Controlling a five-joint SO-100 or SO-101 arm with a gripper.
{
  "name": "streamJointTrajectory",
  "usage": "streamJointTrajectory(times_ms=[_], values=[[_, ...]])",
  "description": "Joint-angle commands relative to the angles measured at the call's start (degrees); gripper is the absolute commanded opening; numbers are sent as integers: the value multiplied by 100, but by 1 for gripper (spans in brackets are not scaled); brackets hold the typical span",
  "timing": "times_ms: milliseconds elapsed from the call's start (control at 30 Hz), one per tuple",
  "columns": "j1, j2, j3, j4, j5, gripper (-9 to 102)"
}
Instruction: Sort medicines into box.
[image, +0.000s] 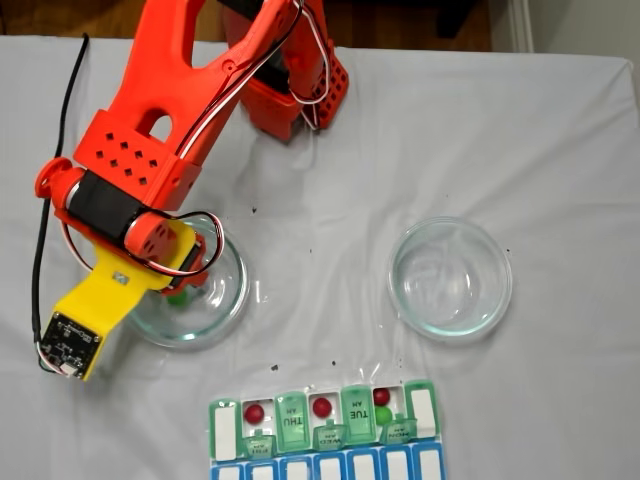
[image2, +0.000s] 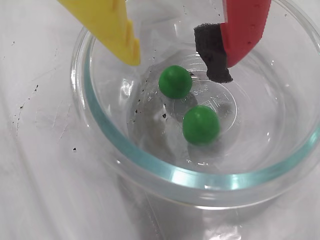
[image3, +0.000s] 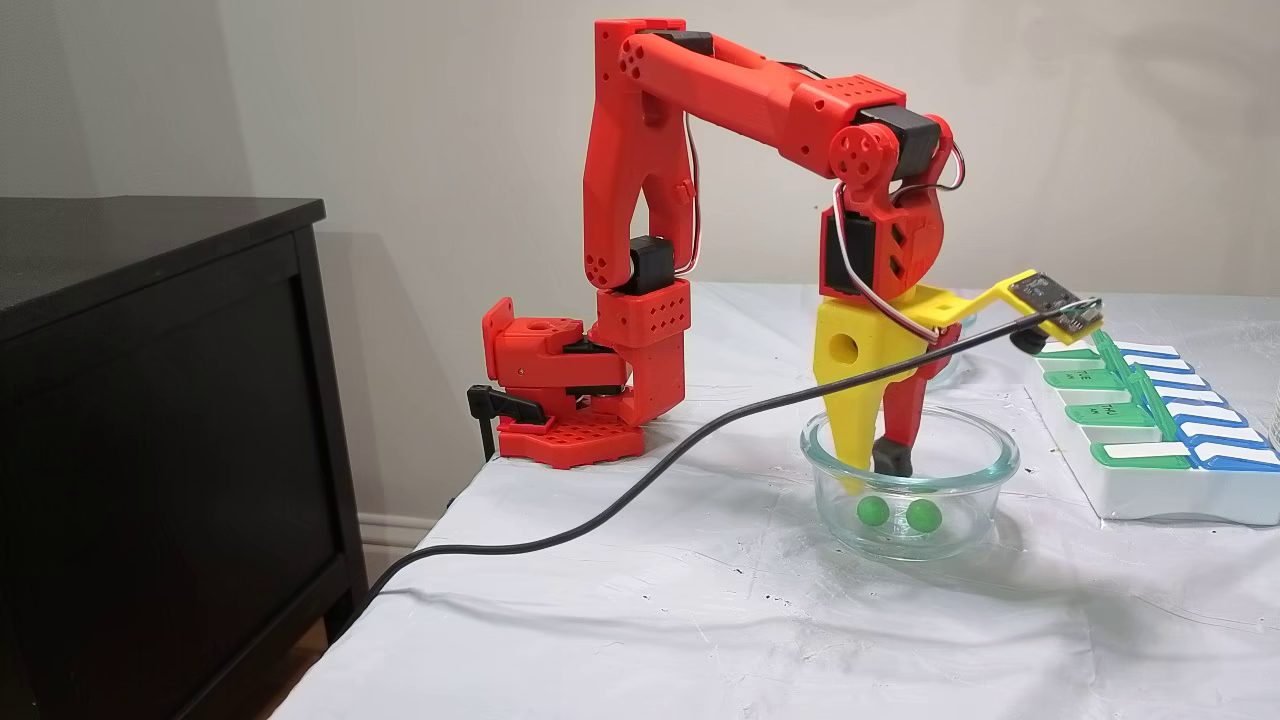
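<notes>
Two green balls (image2: 175, 81) are sitting in the glass dish (image2: 150, 165) on the bench (image3: 700, 620), the open claw (image2: 177, 62) is hanging empty just above them, and the box (image: 325, 425) is lying nearby.

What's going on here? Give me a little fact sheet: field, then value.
Arm: orange-red, on a white-covered table
Gripper: open, yellow and red fingers lowered into a glass dish
In that dish: two green balls, apart, neither gripped
Second glass dish: nothing visible inside
Pill organiser: near the table's front edge in a fixed view, several green lids flipped open
Already in the organiser: three dark red balls, one green ball sharing a compartment with a red one
</notes>
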Motion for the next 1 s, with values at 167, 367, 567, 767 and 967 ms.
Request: streamJointTrajectory(times_ms=[167,367,567,767,967], values=[[167,53,-255,0,-378,23],[229,-97,-431,79,-501,23],[220,-88,-299,70,-571,23],[220,9,-79,-105,-668,23],[220,-97,-26,-220,-712,23]])
